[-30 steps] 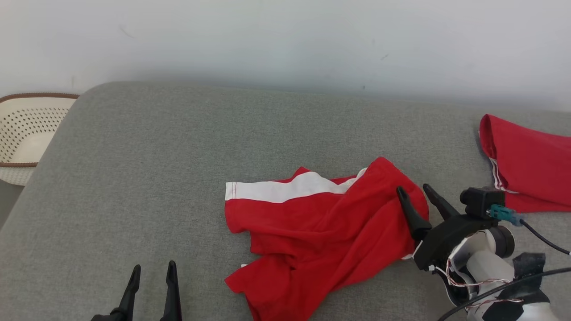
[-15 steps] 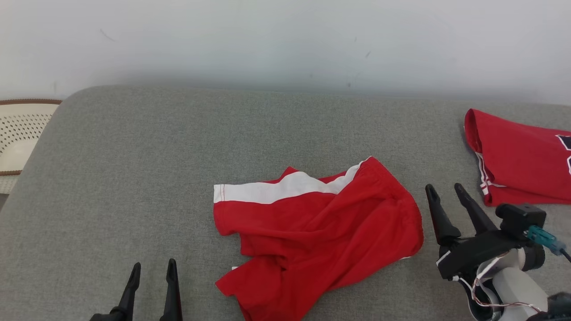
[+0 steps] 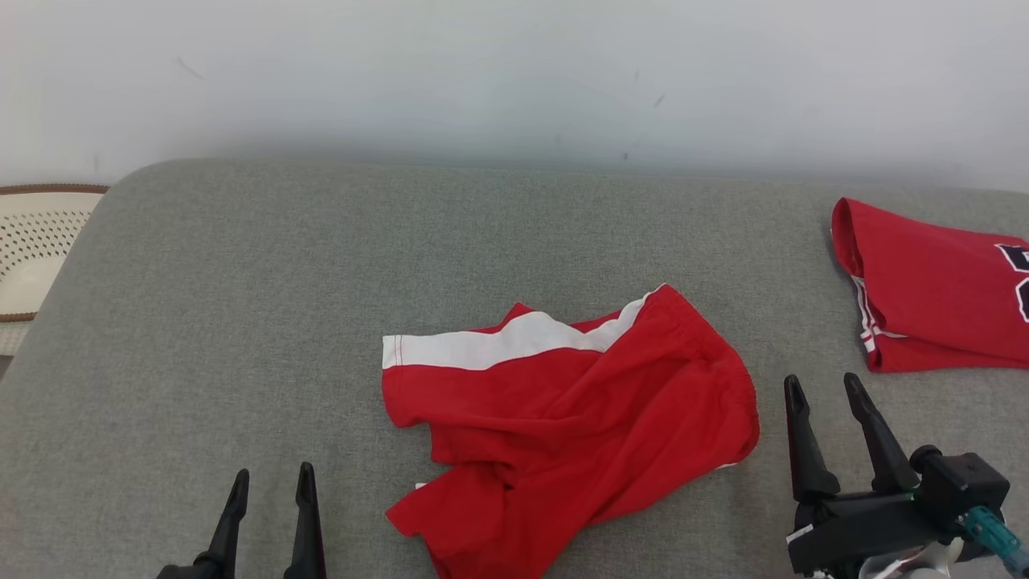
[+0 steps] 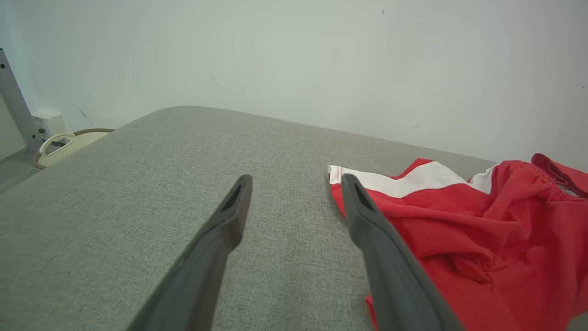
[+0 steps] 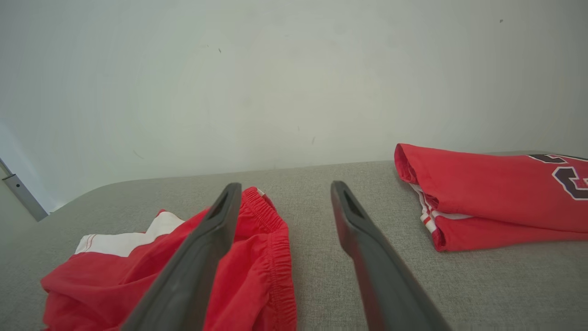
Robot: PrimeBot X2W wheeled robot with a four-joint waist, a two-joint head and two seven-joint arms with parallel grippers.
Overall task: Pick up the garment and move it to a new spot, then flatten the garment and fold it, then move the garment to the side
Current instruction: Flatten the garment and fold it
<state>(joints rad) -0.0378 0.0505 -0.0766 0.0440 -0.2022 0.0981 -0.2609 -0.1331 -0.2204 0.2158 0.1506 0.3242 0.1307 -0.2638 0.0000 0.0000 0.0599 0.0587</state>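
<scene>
**Mia:** Where were the red shorts [image 3: 563, 426]?

**Ben:** They lay in a crumpled heap on the grey desk [image 3: 241, 322]. They were about in the middle, a bit to the right and close to the near edge. A white stripe [image 3: 498, 344] ran along their far left side. The stretchy waistband was at their right end.

**Mia:** Was a pincer holding them?

**Ben:** No. The left pincer [image 3: 272, 481] was at the near left, well apart from the shorts. Its two dark fingers stood wide apart and pointed to the far side. There was just grey cloth between them, so it held nothing.

**Mia:** And the other one?

**Ben:** The right pincer [image 3: 823, 384] was at the near right, just beside the waistband end of the shorts. It did not touch them. Its fingers were spread wide too, and it had nothing in its grip. From its own camera, the shorts were on the left and their waistband showed between its fingers.

**Mia:** What else was there?

**Ben:** A folded red top [image 3: 940, 314] lay at the far right of the desk, apart from the shorts. It had dark letters on it and little white lines at its edge. A white basket [image 3: 32, 241] with small holes and a brown rim sat past the left end of the desk. A pale wall [image 3: 514, 72] stood behind the far edge.
</scene>
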